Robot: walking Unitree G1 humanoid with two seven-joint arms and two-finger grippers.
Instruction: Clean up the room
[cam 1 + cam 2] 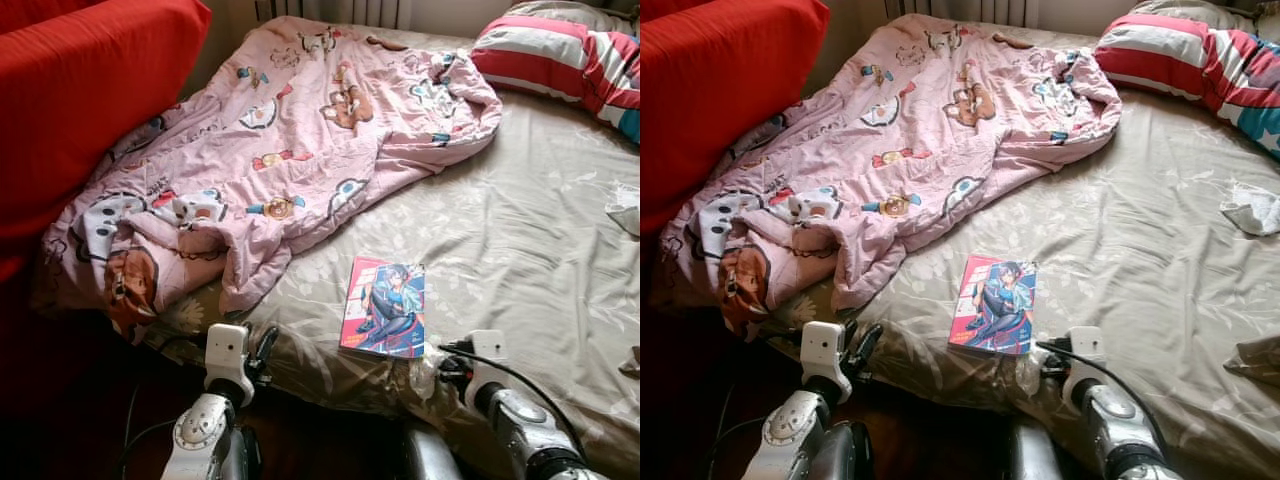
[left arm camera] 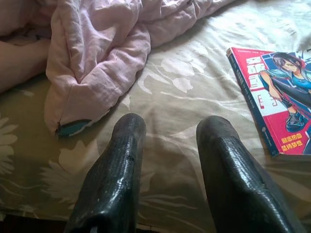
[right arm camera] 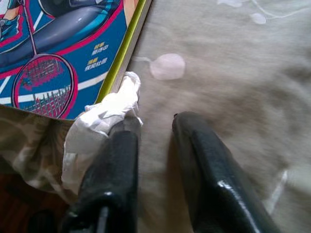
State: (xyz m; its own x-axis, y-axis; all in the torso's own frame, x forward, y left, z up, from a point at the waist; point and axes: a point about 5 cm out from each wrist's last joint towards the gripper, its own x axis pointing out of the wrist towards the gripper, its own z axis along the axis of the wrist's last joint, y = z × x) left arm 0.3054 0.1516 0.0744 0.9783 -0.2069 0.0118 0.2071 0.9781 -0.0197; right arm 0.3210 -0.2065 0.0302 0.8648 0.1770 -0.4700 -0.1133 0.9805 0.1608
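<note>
While your right gripper (image 3: pixel 153 128) sits spread at the bed's near edge, a crumpled white tissue (image 3: pixel 99 124) lies against one finger, touching the corner of the manga book (image 1: pixel 385 307). Close carelessly and you may nip the olive floral sheet (image 1: pixel 500 230) or nudge the tissue off the edge. Your left gripper (image 2: pixel 167 128) hovers spread near the pink quilt (image 1: pixel 270 150).

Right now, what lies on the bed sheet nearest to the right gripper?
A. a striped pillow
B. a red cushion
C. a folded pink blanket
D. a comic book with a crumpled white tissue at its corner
D: the right gripper rests on the sheet beside the comic book, and a crumpled white tissue lies against one gripper finger at the book's corner.
</note>
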